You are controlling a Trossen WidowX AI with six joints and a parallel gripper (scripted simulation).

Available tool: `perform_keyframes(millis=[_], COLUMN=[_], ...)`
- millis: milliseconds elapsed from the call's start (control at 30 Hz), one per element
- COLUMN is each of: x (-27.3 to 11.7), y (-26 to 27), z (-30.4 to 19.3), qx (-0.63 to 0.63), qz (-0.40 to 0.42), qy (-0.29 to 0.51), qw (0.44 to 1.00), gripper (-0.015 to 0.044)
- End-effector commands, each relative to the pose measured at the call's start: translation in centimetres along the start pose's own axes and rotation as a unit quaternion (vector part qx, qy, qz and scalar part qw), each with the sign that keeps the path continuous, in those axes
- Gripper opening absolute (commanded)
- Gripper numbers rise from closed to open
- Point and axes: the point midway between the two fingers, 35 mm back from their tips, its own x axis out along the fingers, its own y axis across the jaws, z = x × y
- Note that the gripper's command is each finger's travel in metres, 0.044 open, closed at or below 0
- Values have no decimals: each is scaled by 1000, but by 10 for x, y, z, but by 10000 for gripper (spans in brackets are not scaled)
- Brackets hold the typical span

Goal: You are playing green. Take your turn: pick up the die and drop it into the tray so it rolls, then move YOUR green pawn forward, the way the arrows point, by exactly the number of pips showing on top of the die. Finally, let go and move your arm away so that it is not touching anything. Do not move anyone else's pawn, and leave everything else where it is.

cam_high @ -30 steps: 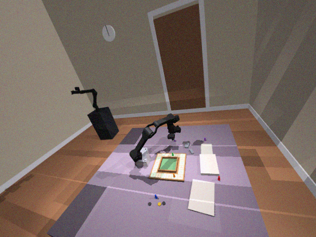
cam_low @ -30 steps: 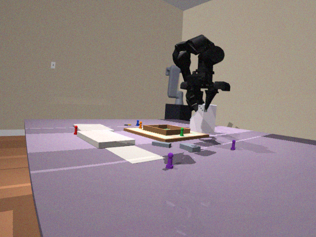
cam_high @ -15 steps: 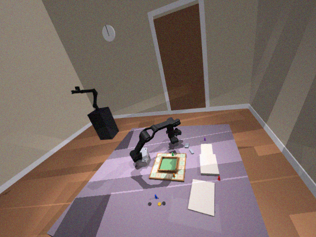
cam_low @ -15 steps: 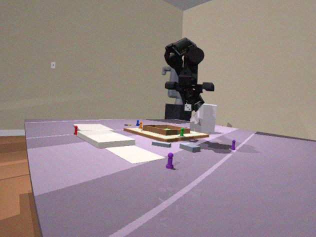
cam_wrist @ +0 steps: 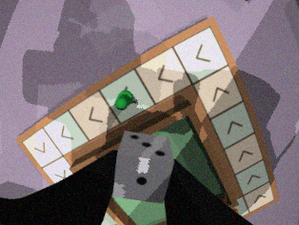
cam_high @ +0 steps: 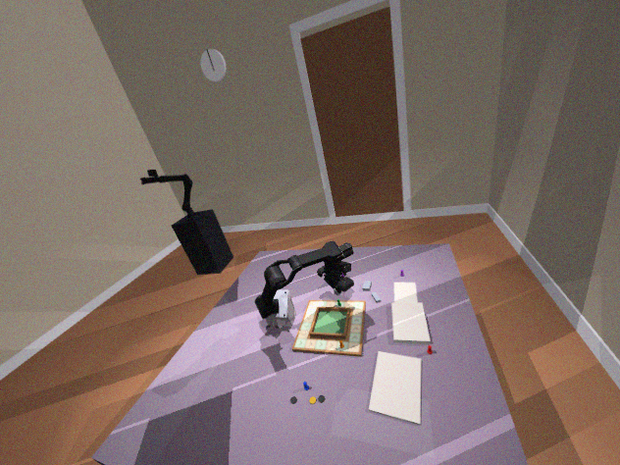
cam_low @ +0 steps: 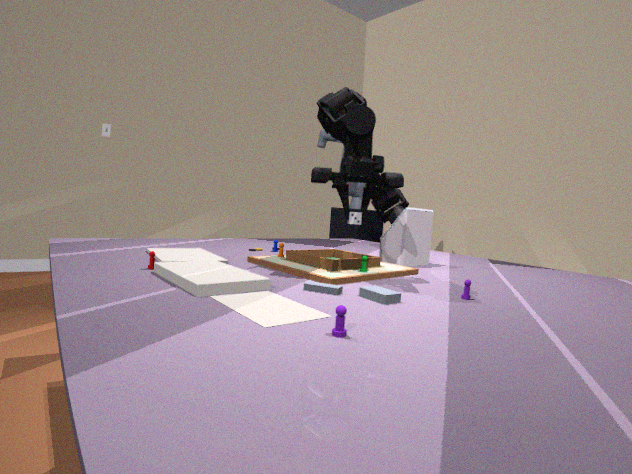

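My gripper (cam_high: 338,289) (cam_low: 355,215) (cam_wrist: 143,162) is shut on the white die (cam_low: 355,219) (cam_wrist: 130,167), which has dark pips, and holds it raised above the board's level. The wrist view shows the die over part of the tray (cam_high: 328,335) (cam_low: 303,258) (cam_wrist: 212,143), a brown-walled tray with a green floor in the middle of the board (cam_high: 325,352) (cam_low: 395,270) (cam_wrist: 205,52). The green pawn (cam_high: 338,303) (cam_low: 363,263) (cam_wrist: 124,100) stands upright on a pale green arrow square beside the tray. An orange pawn (cam_high: 341,344) (cam_low: 281,251) stands on the opposite side.
Two grey blocks (cam_high: 367,285) (cam_low: 379,294) lie near the board. Purple pawns (cam_high: 401,273) (cam_low: 339,323), a red pawn (cam_high: 430,349) (cam_low: 151,260) and a blue pawn (cam_high: 305,386) (cam_low: 275,246) stand off the board. White slabs (cam_high: 395,387) (cam_low: 229,284) and small discs (cam_high: 313,400) lie around.
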Motion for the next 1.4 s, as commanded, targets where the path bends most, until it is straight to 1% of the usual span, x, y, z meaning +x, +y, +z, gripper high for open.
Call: perform_keyframes(millis=[0,333,667,867,1033,1367], x=[3,14,26,27,33,41], y=[-7,-21,-30,-30,-25,-18], z=[-14,-51,-89,-92,-94,-95], qx=[-49,-184,-314,-322,-321,-314], qz=[-2,-3,-3,-1,48,125], qy=[0,4,10,9,-44,-187], qw=[999,983,949,947,945,922], gripper=[0,0,0,0,0,0])
